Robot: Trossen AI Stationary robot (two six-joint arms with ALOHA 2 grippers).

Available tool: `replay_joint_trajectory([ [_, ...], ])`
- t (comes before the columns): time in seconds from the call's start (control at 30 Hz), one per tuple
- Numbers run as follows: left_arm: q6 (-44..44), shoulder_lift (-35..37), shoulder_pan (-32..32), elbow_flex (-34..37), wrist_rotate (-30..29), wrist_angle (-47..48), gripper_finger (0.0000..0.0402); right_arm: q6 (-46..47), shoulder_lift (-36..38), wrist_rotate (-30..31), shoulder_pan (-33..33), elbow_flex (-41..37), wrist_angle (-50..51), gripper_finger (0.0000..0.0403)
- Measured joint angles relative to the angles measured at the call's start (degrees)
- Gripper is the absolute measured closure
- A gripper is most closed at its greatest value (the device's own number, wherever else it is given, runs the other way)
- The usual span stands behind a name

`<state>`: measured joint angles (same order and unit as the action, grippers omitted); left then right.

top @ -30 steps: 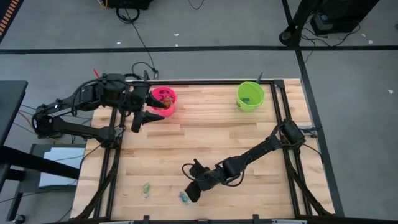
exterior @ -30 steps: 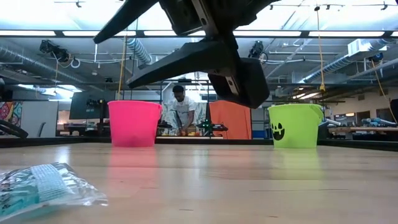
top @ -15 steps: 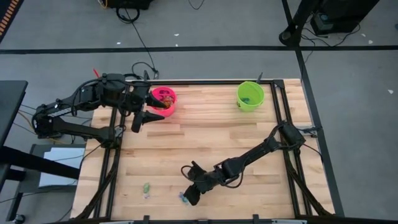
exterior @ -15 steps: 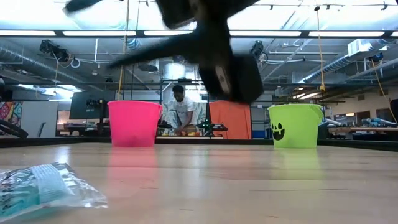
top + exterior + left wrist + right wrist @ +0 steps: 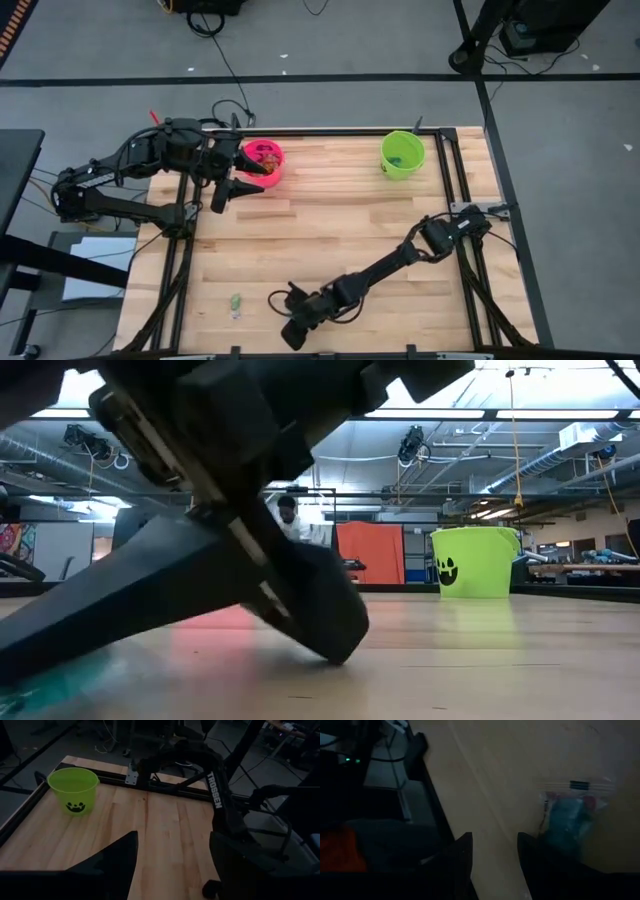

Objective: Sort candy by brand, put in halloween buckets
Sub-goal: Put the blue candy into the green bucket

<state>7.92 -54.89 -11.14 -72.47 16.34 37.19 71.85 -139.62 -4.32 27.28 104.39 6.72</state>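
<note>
Pale wood plank worktop (image 5: 330, 215) w/ black frame, workshop room behind. Right pincer (image 5: 291, 335) parted, empty, near worktop's front edge; left pincer (image 5: 240, 177) spread beside hot-pink round plastic bucket (image 5: 266, 158).

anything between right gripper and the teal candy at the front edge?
Nothing visible. The right gripper, fingers open, is low at the table's front edge, with the teal candy right beside one finger on bare wood. Left gripper waits by the pink bucket.

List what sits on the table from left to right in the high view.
Left gripper → small green candy → pink bucket → right gripper → lime green bucket.
</note>
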Motion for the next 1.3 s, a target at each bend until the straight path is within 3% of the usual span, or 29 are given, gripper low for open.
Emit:
replay_joint_trajectory([
  [0.4, 1.3, 0.0, 0.0, 0.0, 0.4, 0.0, 0.015, -0.7, 0.1, 1.8, 0.4, 0.4, 1.3, 0.0263],
  [0.7, 1.3, 0.0, 0.0, 0.0, 0.5, 0.0, 0.015, -7.1, 6.8, 5.3, -0.4, 0.4, 8.4, 0.0267],
  [0.9, 1.3, 0.0, 0.0, 0.0, 0.5, -0.4, 0.015, -9.5, 5.2, 0.8, -0.5, 0.3, 13.7, 0.0267],
  [1.07, 1.3, 0.0, 0.0, 0.0, 0.5, -0.4, 0.015, -10.7, 4.6, 3.9, -0.2, 0.3, 16.3, 0.0267],
  [1.3, 1.3, 0.0, 0.0, 0.0, 0.5, -0.4, 0.015, -12.7, 4.7, 3.8, -0.3, -0.4, 17.2, 0.0267],
])
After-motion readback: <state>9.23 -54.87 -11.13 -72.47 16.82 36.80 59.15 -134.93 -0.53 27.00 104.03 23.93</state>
